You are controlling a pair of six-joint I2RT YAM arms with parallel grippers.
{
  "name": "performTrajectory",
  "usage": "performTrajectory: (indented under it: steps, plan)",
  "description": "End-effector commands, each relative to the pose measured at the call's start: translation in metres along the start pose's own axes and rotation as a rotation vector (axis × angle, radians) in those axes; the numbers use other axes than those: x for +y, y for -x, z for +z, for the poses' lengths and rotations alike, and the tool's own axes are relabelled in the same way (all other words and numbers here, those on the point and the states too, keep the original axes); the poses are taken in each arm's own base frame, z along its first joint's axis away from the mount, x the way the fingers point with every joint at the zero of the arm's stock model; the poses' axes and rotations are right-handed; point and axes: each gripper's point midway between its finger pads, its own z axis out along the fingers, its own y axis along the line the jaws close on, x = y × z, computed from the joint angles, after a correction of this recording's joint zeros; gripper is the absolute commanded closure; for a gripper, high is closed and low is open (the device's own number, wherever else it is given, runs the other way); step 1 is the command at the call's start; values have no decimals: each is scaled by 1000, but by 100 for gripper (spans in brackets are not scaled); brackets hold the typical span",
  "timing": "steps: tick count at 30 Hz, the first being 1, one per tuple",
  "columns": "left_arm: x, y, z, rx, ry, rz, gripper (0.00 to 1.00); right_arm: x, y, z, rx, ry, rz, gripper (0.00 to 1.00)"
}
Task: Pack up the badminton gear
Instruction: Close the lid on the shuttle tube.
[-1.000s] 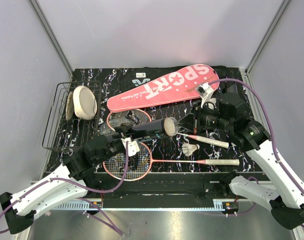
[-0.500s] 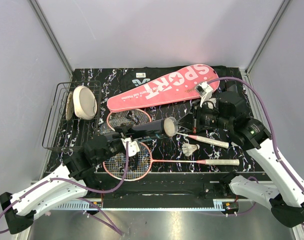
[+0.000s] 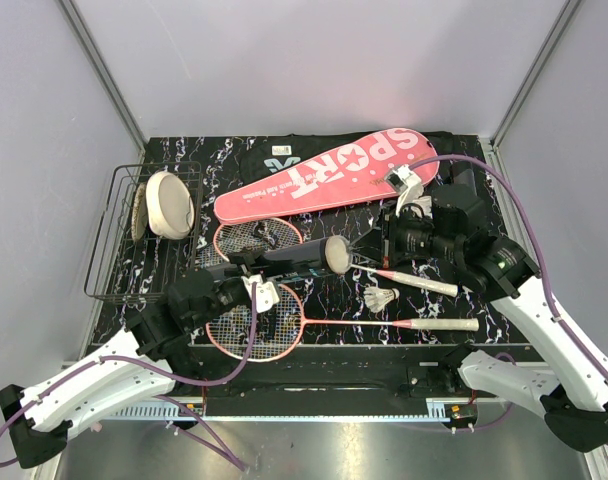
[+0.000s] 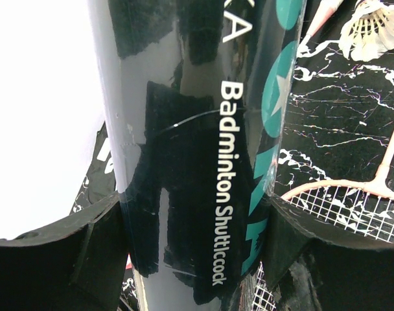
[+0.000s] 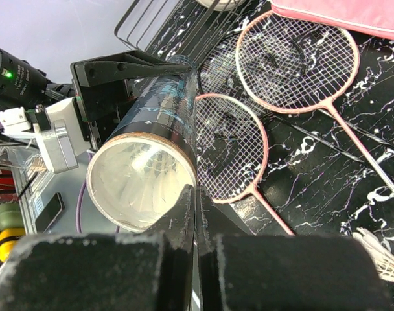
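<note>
Marbled table (image 3: 329, 295), lettered tube (image 4: 197, 162), shuttlecocks (image 5: 142, 184) inside

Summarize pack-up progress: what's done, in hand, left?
Done: white feathers show inside the tube, so at least one shuttlecock looks loaded. In hand: the left gripper has its jaws around the tube; the right gripper, jaws shut, sits at the tube's open mouth. Left: one loose shuttlecock on the table, and at least three rackets outside the pink case, which lies across the black bag.

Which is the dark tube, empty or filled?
Not empty: the dark tube shows white feathers inside its open mouth, in the right wrist view. How full, cannot tell.
</note>
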Motion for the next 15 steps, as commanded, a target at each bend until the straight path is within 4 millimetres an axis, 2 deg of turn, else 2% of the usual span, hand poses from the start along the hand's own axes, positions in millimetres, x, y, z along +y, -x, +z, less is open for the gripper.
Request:
performTrajectory:
  steps: [1,10,15]
  plan:
    - [30,38,-7,-122,95,-4,100,7,6,4,-27,7,-11,95]
    - [29,45,-9,-158,87,-13,100,8,6,11,-26,-5,-3,89]
    - [29,46,-8,-160,83,-12,100,7,4,13,-9,-31,-20,77]
